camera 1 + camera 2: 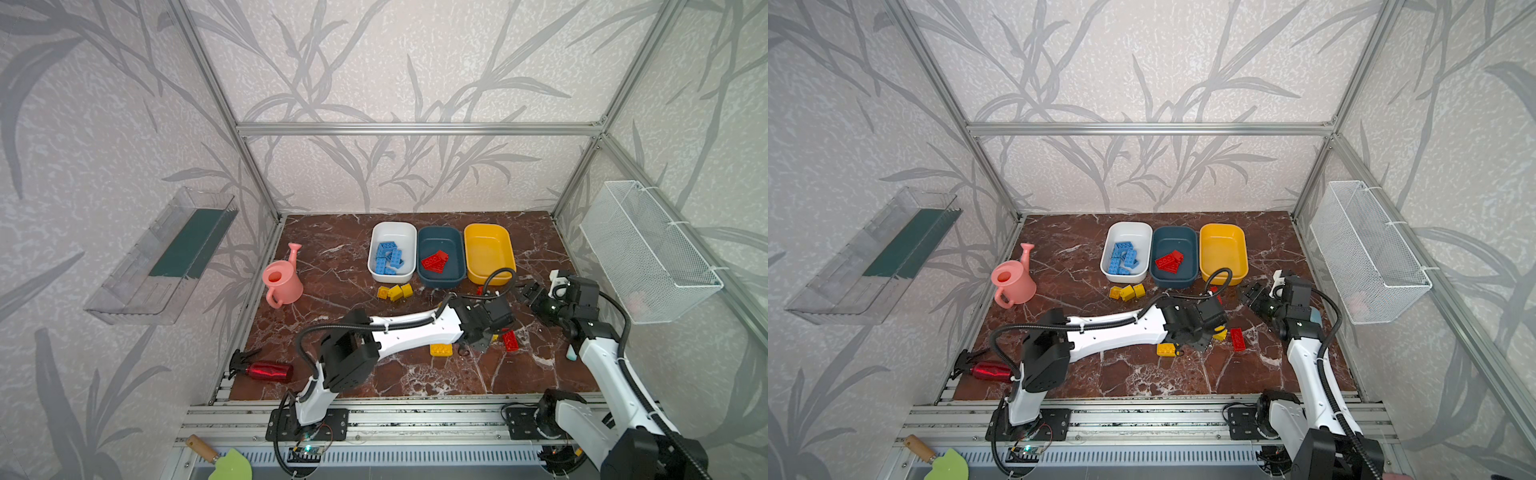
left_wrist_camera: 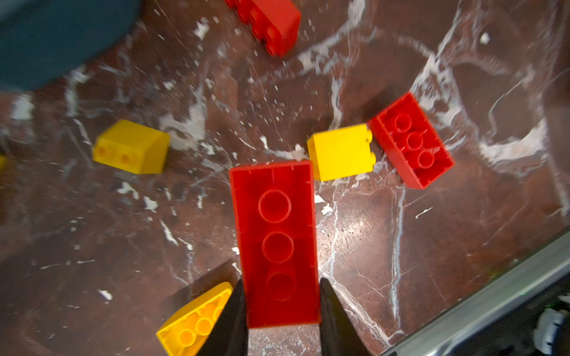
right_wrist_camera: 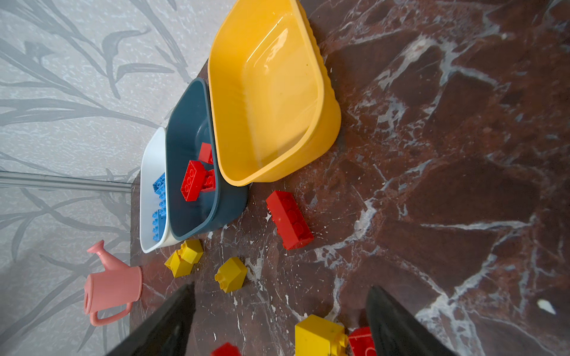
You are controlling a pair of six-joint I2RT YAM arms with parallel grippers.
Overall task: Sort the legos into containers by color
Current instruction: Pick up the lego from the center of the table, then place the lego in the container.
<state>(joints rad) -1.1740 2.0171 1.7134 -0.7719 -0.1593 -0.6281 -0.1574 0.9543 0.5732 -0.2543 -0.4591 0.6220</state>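
While the left arm (image 1: 415, 328) reaches low from the front rail across to the table's (image 1: 415, 382) right half, its wrist is bent downward in both top views. The right arm (image 1: 598, 361) rises by the right edge and elbows toward the yellow tub (image 1: 486, 253), which stands in a row with the teal tub (image 1: 440, 237) and white tub (image 1: 392, 232) near the back edge.

From the left wrist, the left gripper (image 2: 280, 281) pinches a red brick (image 2: 274, 215) with its hollow underside showing. A yellow brick (image 2: 340, 152) lies just beside it.

From the right wrist, the right gripper (image 3: 282, 285) is spread wide over loose bricks.
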